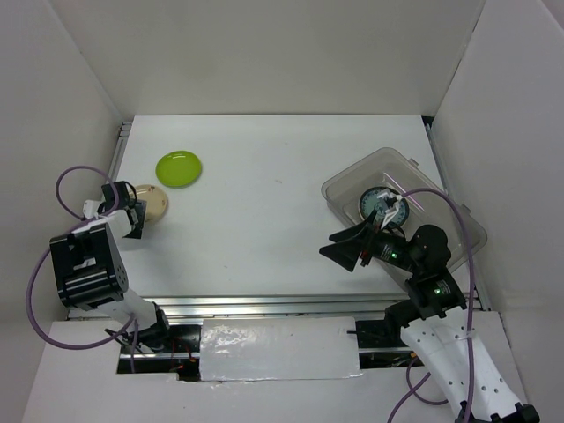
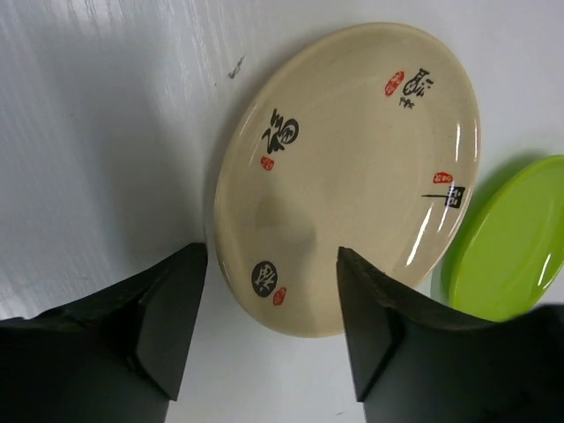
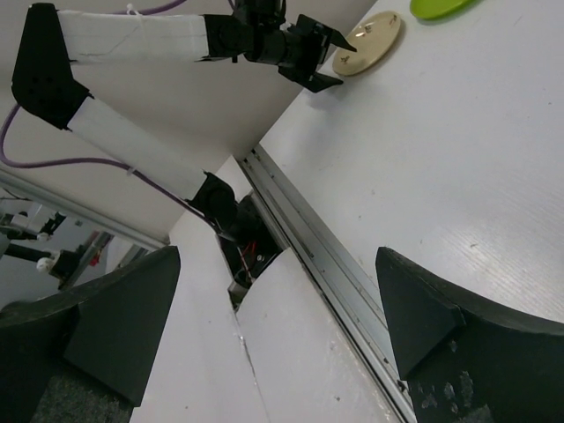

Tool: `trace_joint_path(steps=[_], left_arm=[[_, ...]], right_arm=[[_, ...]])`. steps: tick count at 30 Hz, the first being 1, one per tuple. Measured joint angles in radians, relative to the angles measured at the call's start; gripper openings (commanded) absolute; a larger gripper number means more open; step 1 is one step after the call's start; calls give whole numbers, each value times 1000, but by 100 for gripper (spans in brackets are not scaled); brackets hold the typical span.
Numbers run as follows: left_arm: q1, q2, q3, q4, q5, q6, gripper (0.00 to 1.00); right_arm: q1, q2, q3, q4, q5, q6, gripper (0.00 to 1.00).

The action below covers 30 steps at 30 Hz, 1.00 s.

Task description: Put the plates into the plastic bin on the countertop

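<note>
A cream plate with dark marks [image 1: 153, 202] lies on the white countertop [image 1: 264, 220] at the left, next to a lime green plate [image 1: 179, 168]. My left gripper [image 1: 136, 219] is open at the cream plate's near edge. In the left wrist view the cream plate [image 2: 344, 167] has its rim between my open fingers [image 2: 176, 317], and the green plate [image 2: 507, 242] lies just beyond. The clear plastic bin [image 1: 441, 207] stands at the right with a blue-grey patterned plate [image 1: 381, 205] inside. My right gripper [image 1: 328, 245] is open and empty, in front of the bin.
The metal rail [image 1: 264, 307] runs along the front edge and also shows in the right wrist view [image 3: 308, 238]. White panels [image 1: 70, 106] wall the sides and back. The right wrist view shows the left arm [image 3: 132, 35], the cream plate [image 3: 368, 42] and the green plate [image 3: 441, 7].
</note>
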Motion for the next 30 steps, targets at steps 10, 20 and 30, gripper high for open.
trace_joint_path(steps=[10, 20, 30], left_arm=[[26, 48, 3, 27, 17, -28, 24], [64, 5, 15, -68, 64, -47, 0], [-151, -591, -80, -252, 122, 142, 0]], right_arm=[[0, -22, 0, -48, 17, -3, 100], [0, -44, 30, -98, 57, -11, 100], [45, 145, 50, 0, 98, 35, 100]])
